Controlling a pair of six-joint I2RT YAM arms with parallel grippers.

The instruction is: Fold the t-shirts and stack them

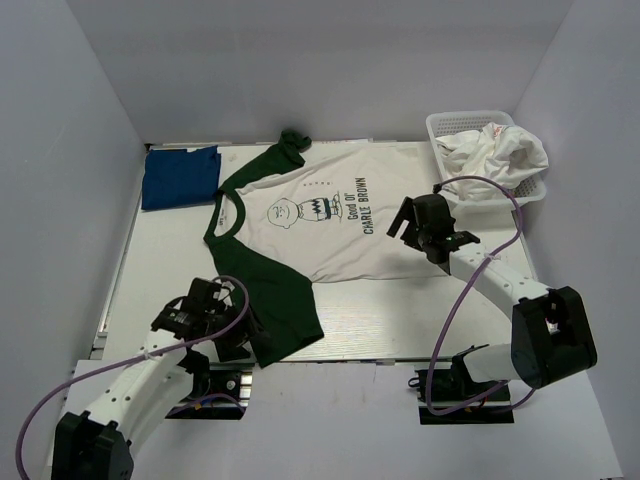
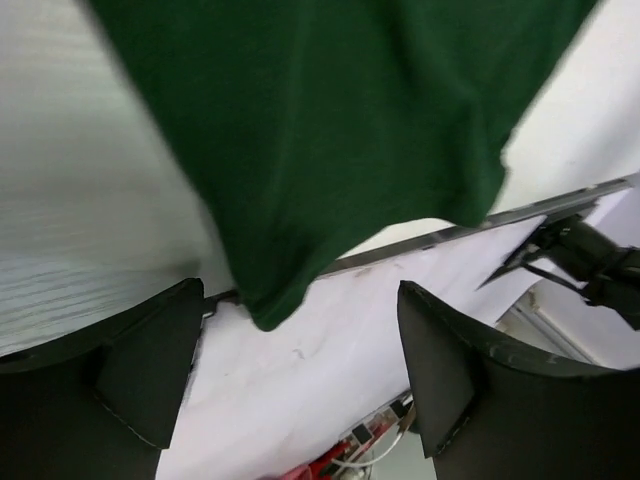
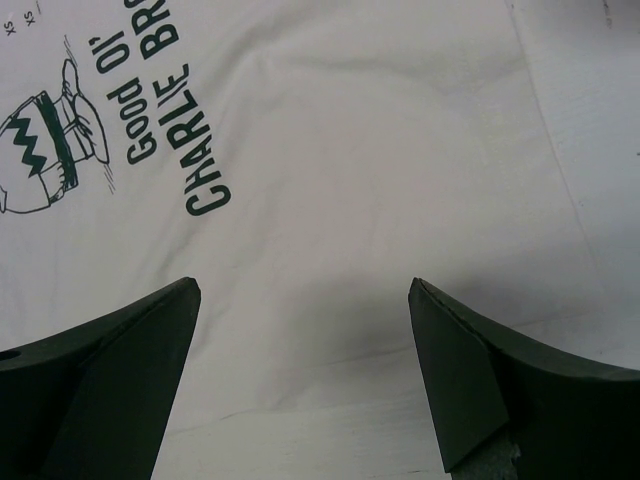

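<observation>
Lying flat — white t-shirt (image 1: 335, 255), dark green sleeves, cartoon-face print.

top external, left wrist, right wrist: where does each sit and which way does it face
Top external: high behind the near edge, looking down on the table and t-shirt; left pincer, right pincer show.
Left wrist: on the left arm, facing the green sleeve; own fingers show.
Right wrist: on the right arm, facing the print; own fingers show.
Shared: top and right wrist both see the print.
</observation>
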